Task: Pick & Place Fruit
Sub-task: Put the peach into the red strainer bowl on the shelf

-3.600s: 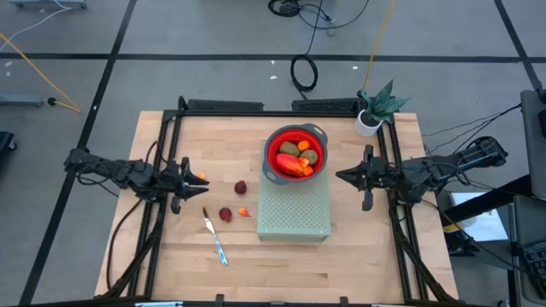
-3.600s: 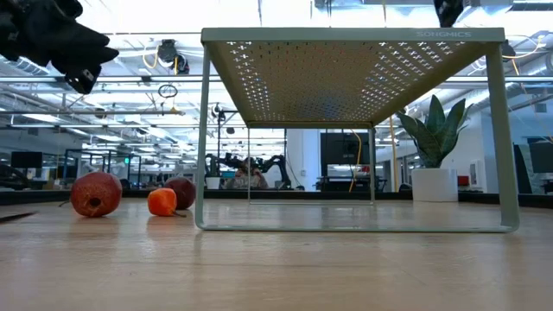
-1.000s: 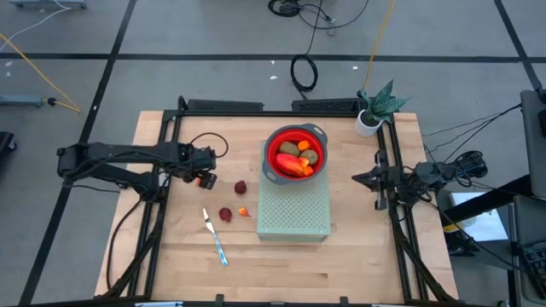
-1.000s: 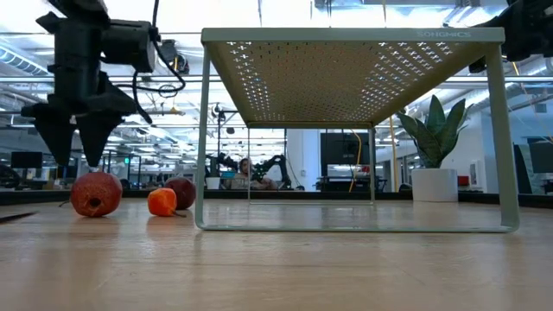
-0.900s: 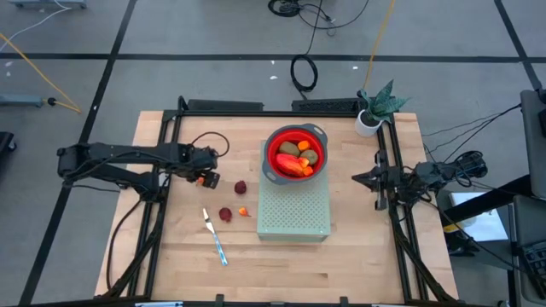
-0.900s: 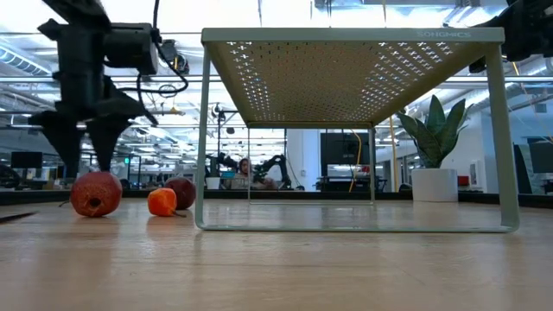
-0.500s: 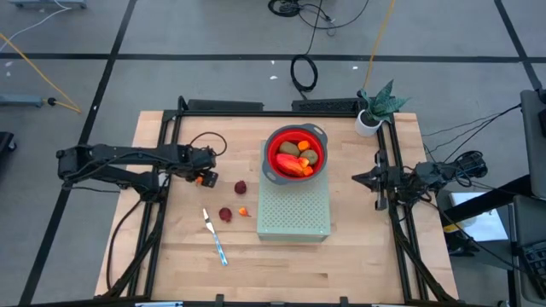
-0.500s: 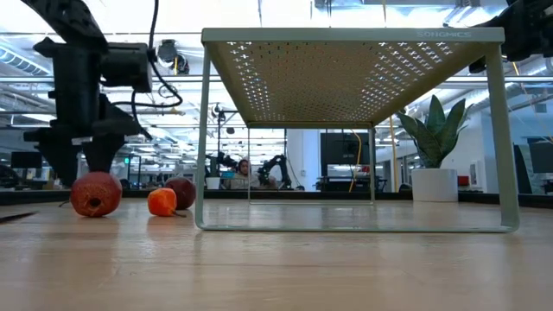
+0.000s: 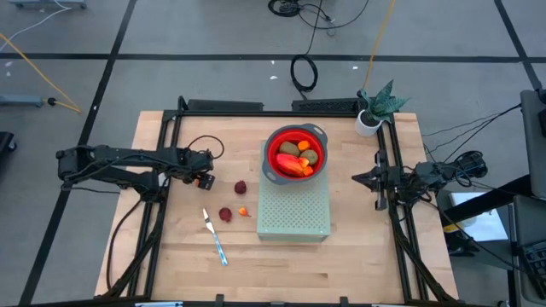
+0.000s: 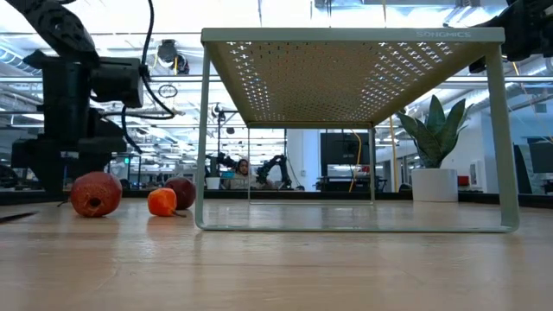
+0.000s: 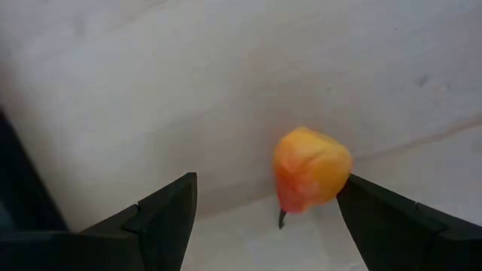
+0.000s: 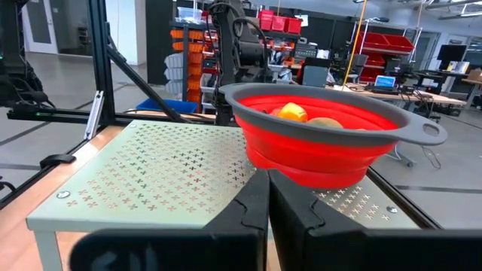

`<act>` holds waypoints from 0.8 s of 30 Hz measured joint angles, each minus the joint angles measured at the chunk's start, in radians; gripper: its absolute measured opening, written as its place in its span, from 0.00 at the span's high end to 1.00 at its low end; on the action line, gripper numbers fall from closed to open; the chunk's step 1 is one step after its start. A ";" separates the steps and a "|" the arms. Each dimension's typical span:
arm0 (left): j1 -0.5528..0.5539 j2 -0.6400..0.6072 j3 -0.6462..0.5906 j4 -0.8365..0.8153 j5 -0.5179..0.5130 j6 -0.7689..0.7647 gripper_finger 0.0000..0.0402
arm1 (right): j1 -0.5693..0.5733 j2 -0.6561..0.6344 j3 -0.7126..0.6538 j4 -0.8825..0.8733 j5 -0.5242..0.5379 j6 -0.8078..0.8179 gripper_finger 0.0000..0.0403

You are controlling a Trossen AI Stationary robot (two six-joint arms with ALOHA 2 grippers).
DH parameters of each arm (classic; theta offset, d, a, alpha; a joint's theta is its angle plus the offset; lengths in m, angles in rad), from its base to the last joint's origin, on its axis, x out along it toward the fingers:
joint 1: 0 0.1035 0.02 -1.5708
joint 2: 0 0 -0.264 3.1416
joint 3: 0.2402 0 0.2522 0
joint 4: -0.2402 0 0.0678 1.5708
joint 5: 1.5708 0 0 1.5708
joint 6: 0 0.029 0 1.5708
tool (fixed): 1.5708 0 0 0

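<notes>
A tiny orange fruit [image 11: 311, 167] lies on the wooden table at the left. My left gripper [image 11: 269, 187] [image 9: 203, 180] points down over it, open, one finger on each side, with the fruit closer to one finger. Two dark red balls [image 9: 241, 187] [image 9: 225, 214] and another tiny orange ball [image 9: 245, 211] rest on the table nearer the middle. The red bowl [image 9: 296, 155] holds more fruit and stands on a pale green perforated stand [image 9: 294, 213]. My right gripper [image 12: 261, 202] waits shut at the table's right side, level with the bowl.
A knife with a light-blue handle [image 9: 215, 238] lies near the front, left of the stand. A potted plant [image 9: 375, 109] stands at the far right corner. Black frame rails run along both sides of the table.
My left gripper has come down toward the table over the tiny orange fruit, turned to point down and still open. The fruit has not moved.
</notes>
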 joint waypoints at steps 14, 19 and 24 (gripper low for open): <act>0.000 0.000 -0.021 0.082 -0.039 0.056 0.50 | 0.000 0.000 0.000 0.000 0.002 0.000 1.00; 0.000 0.000 -0.021 0.082 -0.039 0.077 0.62 | 0.000 0.000 0.000 0.000 0.003 0.000 1.00; 0.000 0.000 -0.021 0.082 -0.038 0.071 0.71 | 0.000 0.000 0.000 0.000 0.003 0.000 1.00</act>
